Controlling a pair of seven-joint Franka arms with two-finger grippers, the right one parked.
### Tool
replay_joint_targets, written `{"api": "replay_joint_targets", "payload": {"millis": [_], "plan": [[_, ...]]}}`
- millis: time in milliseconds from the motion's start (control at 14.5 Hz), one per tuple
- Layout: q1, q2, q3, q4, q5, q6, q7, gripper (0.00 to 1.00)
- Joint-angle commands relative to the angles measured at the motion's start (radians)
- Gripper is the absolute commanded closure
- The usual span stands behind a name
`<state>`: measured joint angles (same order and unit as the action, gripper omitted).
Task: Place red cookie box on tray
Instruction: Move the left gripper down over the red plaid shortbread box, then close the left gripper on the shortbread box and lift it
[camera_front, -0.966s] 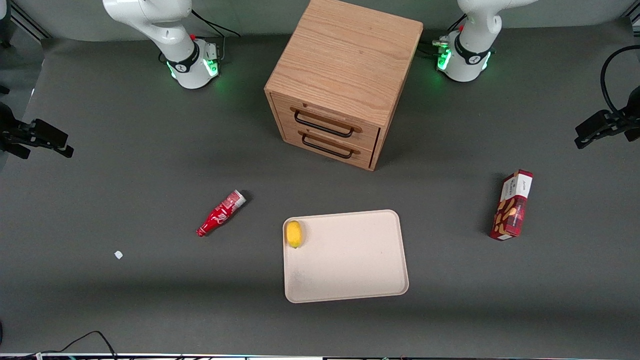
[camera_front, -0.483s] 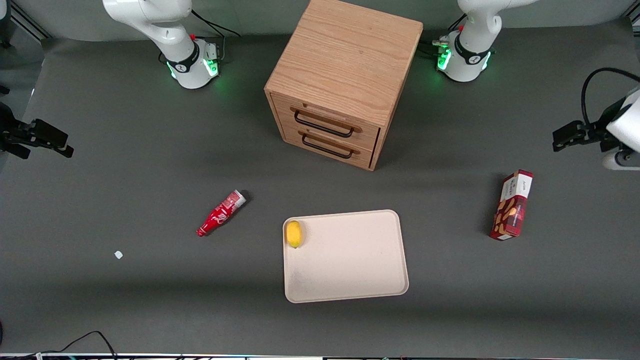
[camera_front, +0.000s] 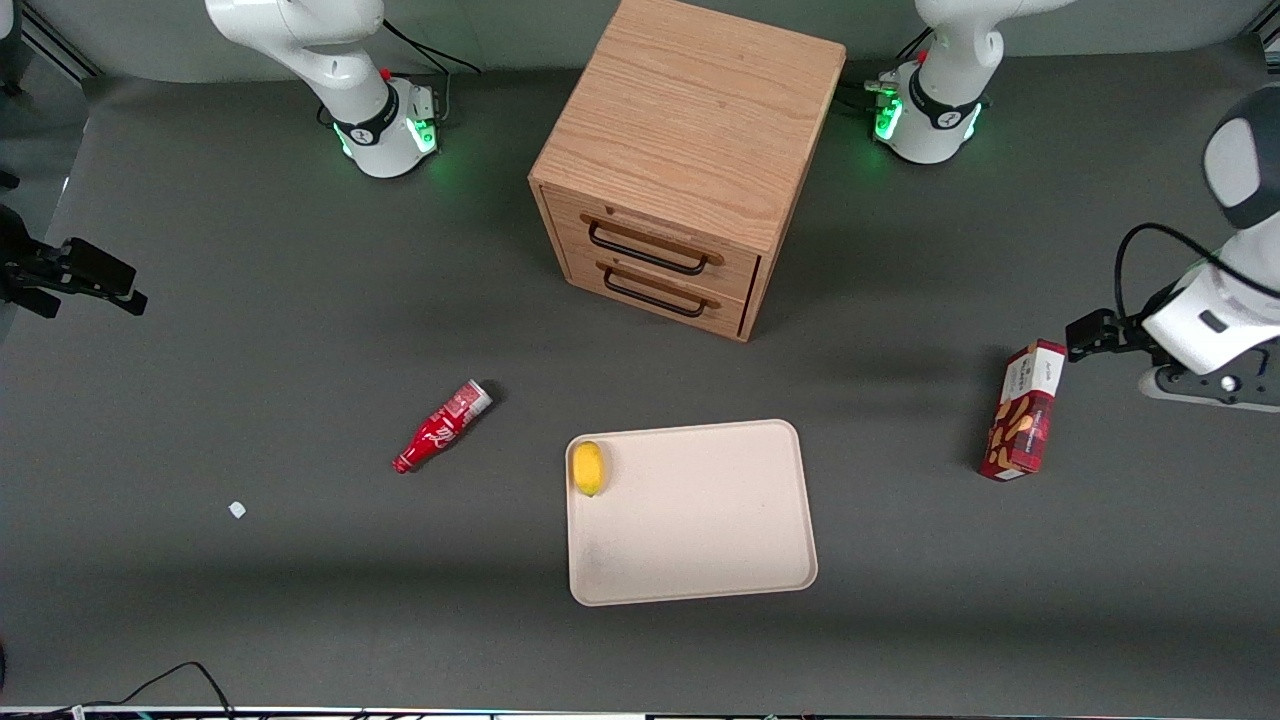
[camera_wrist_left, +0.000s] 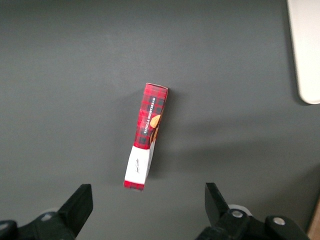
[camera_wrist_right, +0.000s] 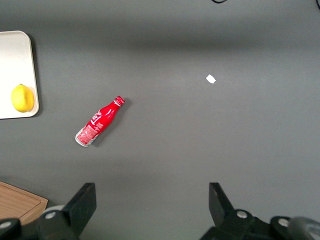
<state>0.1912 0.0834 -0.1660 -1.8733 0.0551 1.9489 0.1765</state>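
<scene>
The red cookie box (camera_front: 1024, 411) lies flat on the dark table toward the working arm's end, its white end panel pointing away from the front camera. In the left wrist view the red cookie box (camera_wrist_left: 146, 135) lies just ahead of my open gripper (camera_wrist_left: 147, 195), whose fingers stand wide apart with nothing between them. My gripper (camera_front: 1088, 336) hovers beside the box's white end, apart from it. The beige tray (camera_front: 700, 560) sits mid-table, and one corner of the tray (camera_wrist_left: 306, 50) shows in the left wrist view.
A yellow lemon (camera_front: 588, 467) rests on the tray near one corner. A red bottle (camera_front: 441, 427) lies on the table toward the parked arm's end, with a small white scrap (camera_front: 237, 510) nearer the front camera. A wooden two-drawer cabinet (camera_front: 690, 150) stands farther from the front camera than the tray.
My left arm has swung in from the table's edge toward the cookie box, bringing the gripper close to its white end. The box, tray, lemon and bottle have not moved.
</scene>
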Motion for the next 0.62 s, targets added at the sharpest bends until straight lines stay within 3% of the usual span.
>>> {"api": "replay_joint_targets", "payload": {"millis": [0,345,552], "plan": [[0.011,-0.025,0.017,-0.147,-0.008,0.152,0.083,0.00],[0.016,0.057,0.026,-0.300,-0.006,0.439,0.112,0.00],[0.013,0.145,0.026,-0.308,-0.001,0.550,0.112,0.00]]}}
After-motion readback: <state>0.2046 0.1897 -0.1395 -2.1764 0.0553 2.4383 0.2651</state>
